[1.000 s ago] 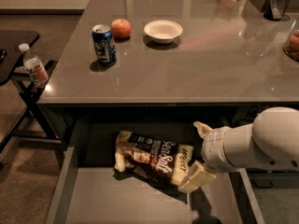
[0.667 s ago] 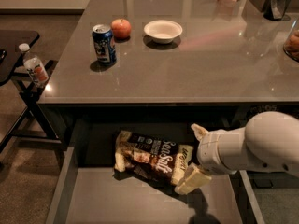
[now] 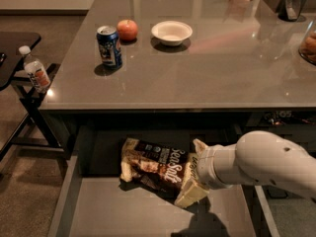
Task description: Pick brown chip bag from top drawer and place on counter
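**A:** Where is there room to move?

**B:** The top drawer (image 3: 123, 216) is pulled out below the counter's front edge. Its flat grey floor is bare toward the near side. The brown chip bag (image 3: 155, 167) lies tilted at the back of the drawer, close under the counter (image 3: 222, 68) lip. Dark rails run along both sides.

**A:** And the gripper?

**B:** The gripper (image 3: 189, 173) is down inside the drawer at the bag's right end. Its cream fingers are spread apart, one above that end and one below it (the bag's pale edge sits between them). The white rounded arm (image 3: 266, 162) comes in from the right.

**A:** Any writing?

**B:** "Sea Salt" in white script on the crinkly dark bag. The blue soda can (image 3: 109, 46) has a label that is too small to read.

**A:** What is on top?

**B:** The glossy surface holds the can, an apple (image 3: 128, 29) and a shallow white bowl (image 3: 171, 32) at the far left. The middle and near edge are open. A plastic water bottle (image 3: 34, 75) stands beside a black side table (image 3: 15, 43).
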`<control>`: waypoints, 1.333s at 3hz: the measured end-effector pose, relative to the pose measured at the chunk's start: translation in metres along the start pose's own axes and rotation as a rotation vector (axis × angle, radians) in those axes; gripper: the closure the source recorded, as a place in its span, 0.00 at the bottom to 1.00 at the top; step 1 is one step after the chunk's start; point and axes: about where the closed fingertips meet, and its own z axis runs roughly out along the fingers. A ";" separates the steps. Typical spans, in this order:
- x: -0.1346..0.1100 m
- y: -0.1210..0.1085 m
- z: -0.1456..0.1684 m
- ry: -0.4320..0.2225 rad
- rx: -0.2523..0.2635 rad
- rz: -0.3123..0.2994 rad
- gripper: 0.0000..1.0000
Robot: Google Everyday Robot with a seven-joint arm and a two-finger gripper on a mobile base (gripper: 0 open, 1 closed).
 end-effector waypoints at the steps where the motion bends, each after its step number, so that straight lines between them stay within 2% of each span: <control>1: 0.009 0.000 0.029 0.009 -0.016 0.030 0.00; 3: 0.008 0.011 0.076 -0.002 -0.082 0.049 0.00; 4: 0.009 0.011 0.077 -0.002 -0.083 0.050 0.19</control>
